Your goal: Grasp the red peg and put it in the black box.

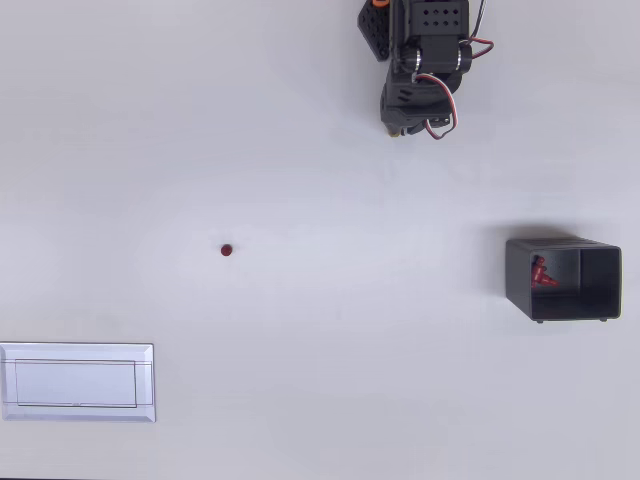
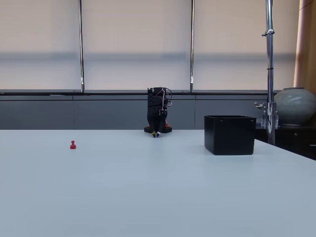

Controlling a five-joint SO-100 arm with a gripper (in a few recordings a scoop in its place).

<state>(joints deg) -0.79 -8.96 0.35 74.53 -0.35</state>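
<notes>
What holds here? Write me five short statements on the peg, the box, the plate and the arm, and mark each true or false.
1. The red peg stands on the bare table, apart from the black box. True.
2. The black box is empty. False: the overhead view shows a red piece already inside it, against its left wall.
3. The gripper is closed around the red peg. False: the arm is folded at the far edge of the table, well away from the peg.
4. In the overhead view, the pale grey plate lies at the lower left corner. True.
5. In the fixed view, the peg is right of the box. False: it is to the left.
</notes>
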